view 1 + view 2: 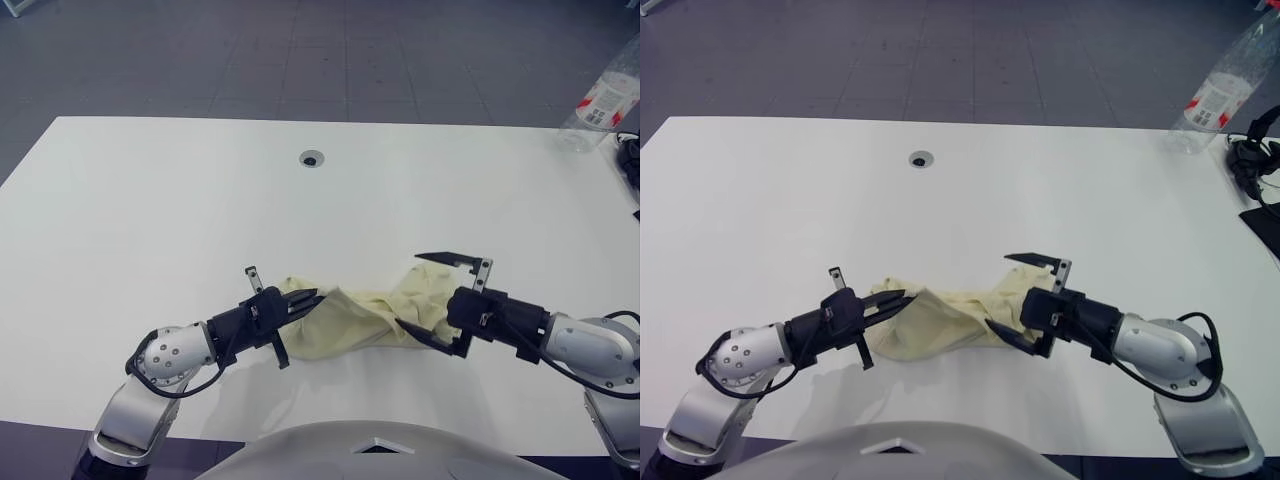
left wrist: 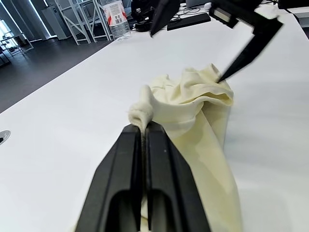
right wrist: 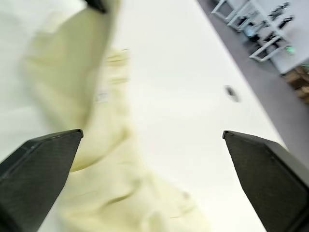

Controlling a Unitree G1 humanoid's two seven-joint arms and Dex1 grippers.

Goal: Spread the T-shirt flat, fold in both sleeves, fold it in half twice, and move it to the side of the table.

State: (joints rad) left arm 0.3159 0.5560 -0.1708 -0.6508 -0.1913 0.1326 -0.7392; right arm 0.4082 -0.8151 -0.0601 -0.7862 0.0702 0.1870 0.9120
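The pale yellow cloth T-shirt (image 1: 365, 315) lies in a bunched, twisted lump on the flat white counter (image 1: 150, 200). It sits near the 6 o'clock edge, close to the robot. It looks soft and thin, with lots of folds and wrinkles. I cannot pick out the sleeves in the lump.

The left tool (image 1: 300, 303) is at the shirt's 9 o'clock end. Its two black fingers are pressed tight together, with a little roll of the yellow cloth pinched between them. The right tool (image 1: 418, 292) is at the 3 o'clock end. Its two thin black fingers are spread wide apart, one on each side of the cloth, and they are not squeezing it.

I think the job has only just begun. The shirt is not flat yet, so spreading it comes first. Then come both sleeves, the two folds in half, and the move to the side.

A clear plastic bottle (image 1: 600, 105) stands at 2 o'clock on the counter. A small round hole (image 1: 312, 158) is at 12 o'clock.
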